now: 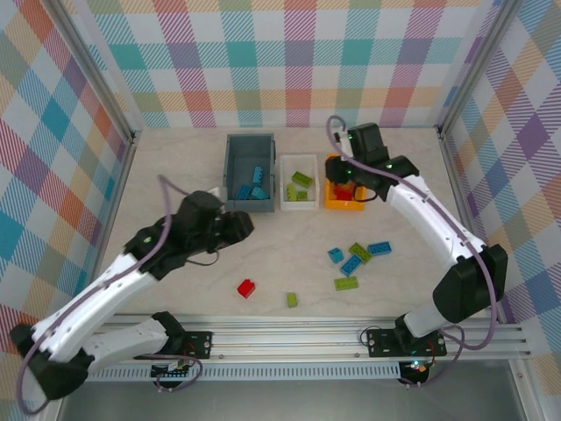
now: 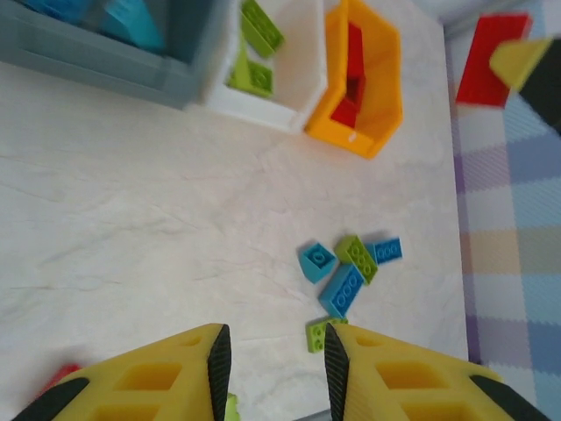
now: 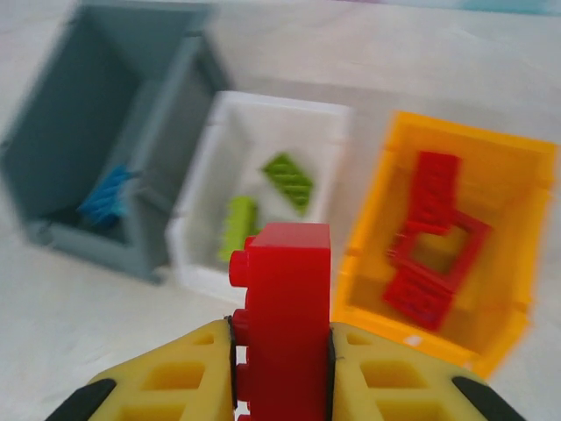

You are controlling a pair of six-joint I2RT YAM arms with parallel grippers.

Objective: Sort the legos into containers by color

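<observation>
Right wrist view: right gripper (image 3: 280,338) clenched on red brick (image 3: 285,281), brick's long axis upright between jaws. Orange bin (image 3: 465,133), red pieces (image 3: 429,246) inside, lies ahead and right of gripper; white bin (image 3: 289,100) dead ahead. Judgement: carry toward orange bin before release. Left gripper (image 2: 277,360) empty, jaws apart, above surface (image 2: 131,219).

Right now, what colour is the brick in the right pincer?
The brick is red, best seen in the right wrist view.
</observation>
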